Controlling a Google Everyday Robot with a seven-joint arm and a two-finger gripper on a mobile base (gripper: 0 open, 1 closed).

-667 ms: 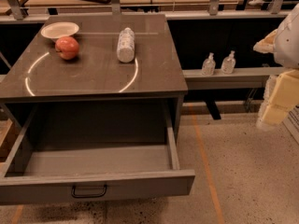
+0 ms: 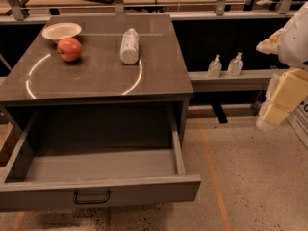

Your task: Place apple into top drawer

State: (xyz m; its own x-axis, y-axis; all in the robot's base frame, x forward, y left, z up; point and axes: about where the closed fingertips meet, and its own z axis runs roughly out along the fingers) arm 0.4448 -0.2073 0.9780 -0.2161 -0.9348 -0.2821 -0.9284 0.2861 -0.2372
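Note:
The red apple sits on the dark cabinet top at the back left, just in front of a white bowl. The top drawer is pulled fully open below the top; it is grey, has nothing in it, and carries a small dark handle at the centre of its front. My gripper hangs at the far right edge of the view, off the cabinet and well away from the apple, over the floor.
A white cylindrical bottle lies on its side mid-top, right of the apple. Two small pump bottles stand on a low shelf to the right. An orange line runs across the speckled floor. Workbenches stand behind.
The view has not shifted. The apple, bowl, bottle and open drawer stay where they were. The gripper stays at the right edge.

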